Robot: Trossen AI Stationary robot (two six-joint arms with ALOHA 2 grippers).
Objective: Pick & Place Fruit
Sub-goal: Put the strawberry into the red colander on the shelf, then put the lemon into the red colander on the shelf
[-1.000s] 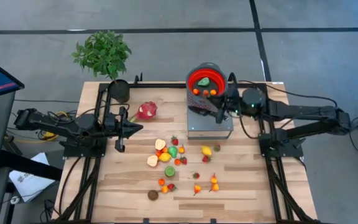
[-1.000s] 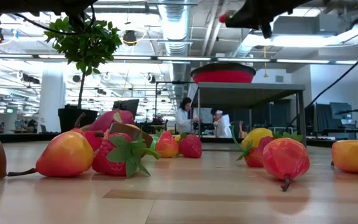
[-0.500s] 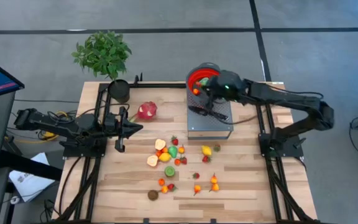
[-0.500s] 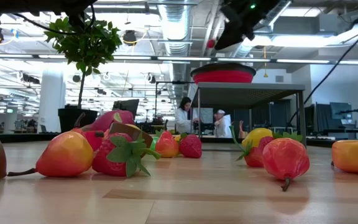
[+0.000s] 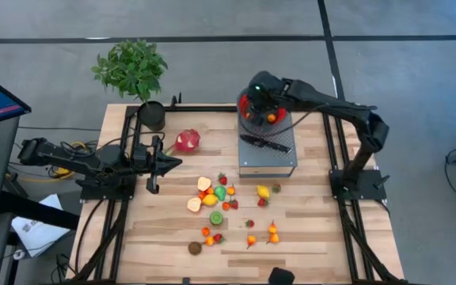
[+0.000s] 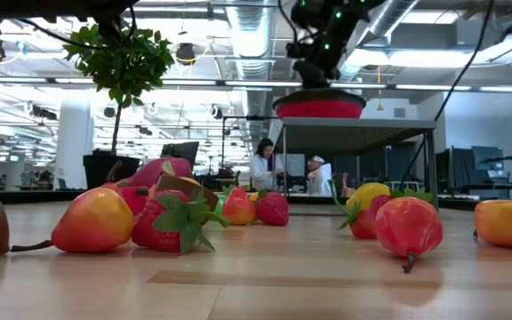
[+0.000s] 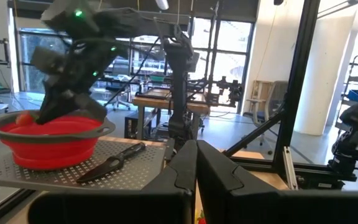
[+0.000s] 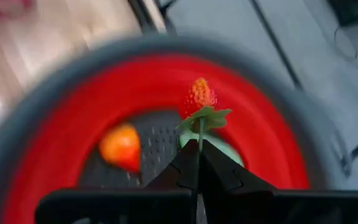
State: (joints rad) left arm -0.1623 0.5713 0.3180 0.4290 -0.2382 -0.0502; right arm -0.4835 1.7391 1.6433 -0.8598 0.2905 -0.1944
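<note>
Left gripper (image 5: 165, 162) parked at the table's left side, fingers together, holding nothing. Loose fruit (image 5: 212, 194) scattered mid-table. On the right I've got the right gripper (image 8: 199, 152) pinched on a strawberry (image 8: 197, 98) by its stem, over the red bowl (image 8: 55, 143).

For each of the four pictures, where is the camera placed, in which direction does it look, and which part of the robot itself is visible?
High view: above the table, looking straight down; both arms show, the right end effector over the red bowl.
Low view: at table-top height, looking across the fruit; the right arm comes down onto the bowl.
Left wrist view: on the left arm, facing the bowl and knife; its shut end effector shows.
Right wrist view: looking down into the bowl; its end effector holds a strawberry by the stem.
All views share the red bowl.
</note>
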